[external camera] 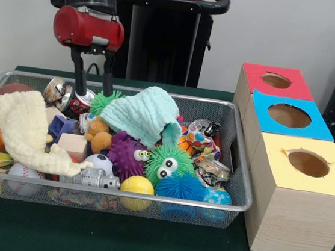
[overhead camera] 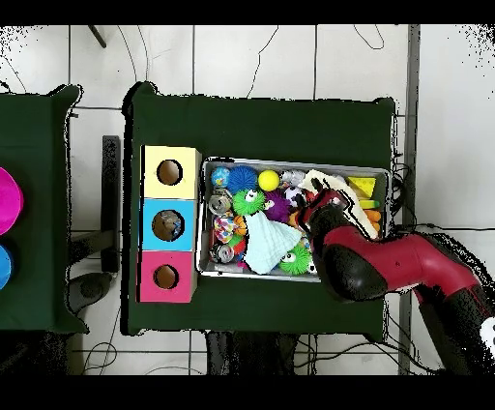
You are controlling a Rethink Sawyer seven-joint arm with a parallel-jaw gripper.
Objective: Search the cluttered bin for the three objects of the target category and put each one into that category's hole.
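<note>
My gripper (external camera: 94,90) hangs at the back left of the wire-mesh bin (external camera: 238,170). Its two black fingers (external camera: 78,73) stand apart, open, with the tips just above a shiny silver-and-red can (external camera: 83,100). A green spiky ball (external camera: 102,101) lies right beside the can. Three wooden boxes stand to the right of the bin, each with a round hole in its top: red (external camera: 276,81), blue (external camera: 288,116) and yellow (external camera: 308,163). In the overhead view the red arm (overhead camera: 372,263) covers the bin's right part (overhead camera: 290,162), and the gripper (overhead camera: 313,201) is mostly hidden.
The bin is packed. It holds a cream cloth (external camera: 25,127), a mint cloth (external camera: 144,114), purple (external camera: 125,154), green (external camera: 169,165) and blue (external camera: 180,187) fuzzy balls, a yellow ball (external camera: 137,186), a baseball (external camera: 24,179), a brown teddy (external camera: 98,134), blocks and crumpled cans (external camera: 204,145).
</note>
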